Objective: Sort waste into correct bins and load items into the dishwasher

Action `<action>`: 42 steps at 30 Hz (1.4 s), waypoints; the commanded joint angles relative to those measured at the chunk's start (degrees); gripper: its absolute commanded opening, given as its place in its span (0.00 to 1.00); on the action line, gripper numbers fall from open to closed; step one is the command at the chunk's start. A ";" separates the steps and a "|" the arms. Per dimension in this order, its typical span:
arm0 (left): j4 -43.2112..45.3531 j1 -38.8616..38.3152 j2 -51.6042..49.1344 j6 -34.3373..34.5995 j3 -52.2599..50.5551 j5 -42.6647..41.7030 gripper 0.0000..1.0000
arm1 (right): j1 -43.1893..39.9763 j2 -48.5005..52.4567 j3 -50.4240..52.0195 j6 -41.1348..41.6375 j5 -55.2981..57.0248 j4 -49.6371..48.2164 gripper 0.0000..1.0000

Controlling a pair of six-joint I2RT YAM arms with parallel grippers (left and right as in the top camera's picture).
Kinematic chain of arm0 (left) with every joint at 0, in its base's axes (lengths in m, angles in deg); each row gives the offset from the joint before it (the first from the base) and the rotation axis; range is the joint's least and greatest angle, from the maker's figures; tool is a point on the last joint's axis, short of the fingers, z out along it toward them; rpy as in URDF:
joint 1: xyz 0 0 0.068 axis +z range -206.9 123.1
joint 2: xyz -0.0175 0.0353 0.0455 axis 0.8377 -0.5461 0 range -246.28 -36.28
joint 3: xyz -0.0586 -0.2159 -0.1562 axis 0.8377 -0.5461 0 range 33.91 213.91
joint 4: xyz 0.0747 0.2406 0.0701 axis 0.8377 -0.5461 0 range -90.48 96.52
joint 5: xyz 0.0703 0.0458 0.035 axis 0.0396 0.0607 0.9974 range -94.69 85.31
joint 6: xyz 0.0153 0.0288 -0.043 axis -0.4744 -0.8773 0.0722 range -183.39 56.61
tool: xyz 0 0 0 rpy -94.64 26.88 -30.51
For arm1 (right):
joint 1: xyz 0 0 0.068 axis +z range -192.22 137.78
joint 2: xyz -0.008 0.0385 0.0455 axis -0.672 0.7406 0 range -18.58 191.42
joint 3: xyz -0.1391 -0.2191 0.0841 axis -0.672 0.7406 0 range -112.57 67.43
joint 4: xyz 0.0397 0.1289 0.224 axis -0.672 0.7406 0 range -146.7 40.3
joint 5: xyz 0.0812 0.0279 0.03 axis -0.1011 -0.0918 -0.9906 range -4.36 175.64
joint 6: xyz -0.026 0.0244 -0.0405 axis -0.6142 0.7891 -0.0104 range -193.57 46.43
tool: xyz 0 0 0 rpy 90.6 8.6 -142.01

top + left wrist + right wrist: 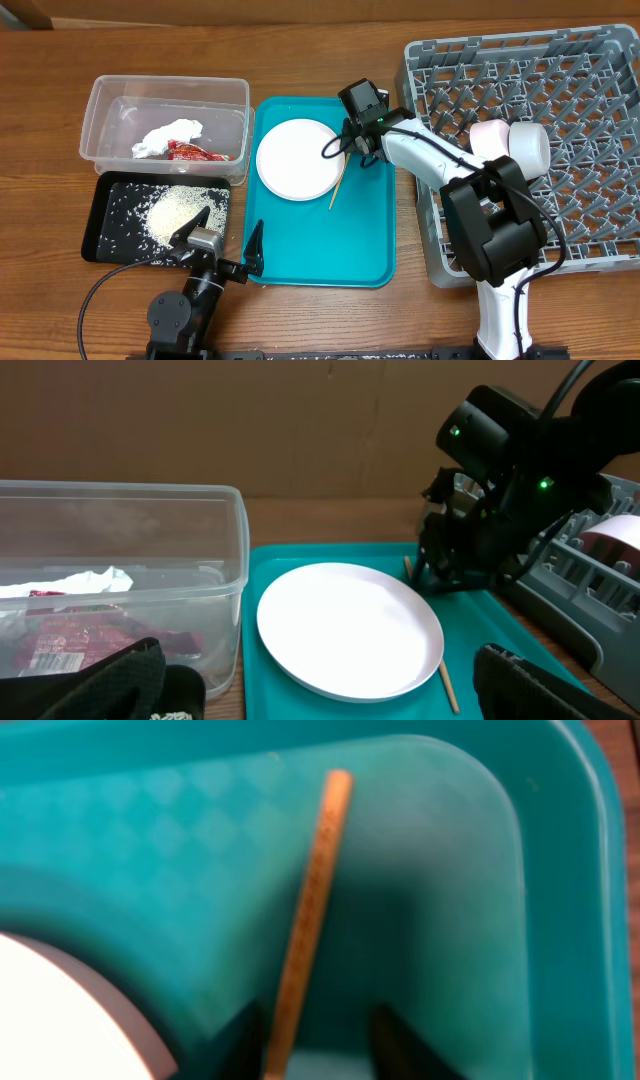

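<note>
Right hand (357, 145), overhead view: lowered over the far end of a chopstick (338, 186) lying on the teal tray (300, 250), just beside the plate (298, 158). Left hand (226, 240), spread and empty, hangs at the tray's near-left corner. Wrapper (195, 152) and tissue (168, 135) lie in the tub (100, 100), rice (175, 210) in the black tray (100, 240), and a pink bowl (488, 135) and a cup (530, 145) in the rack (580, 80).

Left wrist view: fingers (120, 680) set wide apart frame the plate (350, 625). The right hand (440, 570) reaches the tray floor beyond the plate's rim.

Right wrist view: fingers (395, 1040) spread, one on each side of the chopstick (312, 900), not yet pinching it.

Step in hand, as judged: the waste looks sorted, and the chopstick is being taken for the rack. The next move calls for closing squarely on a thin stick lying flat, then lifting it clear of the plate's rim.
</note>
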 commanded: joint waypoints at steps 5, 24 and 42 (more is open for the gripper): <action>0.20 0.35 0.63 0.42 -0.39 -0.48 1.00 | 0.04 0.87 -0.59 0.83 -0.31 9.55 0.06; 0.20 0.35 0.63 0.42 -0.39 -0.48 1.00 | -7.56 -27.19 -1.27 -23.98 1.40 14.60 0.04; 0.20 0.35 0.63 0.42 -0.39 -0.48 1.00 | -9.20 -23.82 0.63 -32.48 -13.33 16.87 0.47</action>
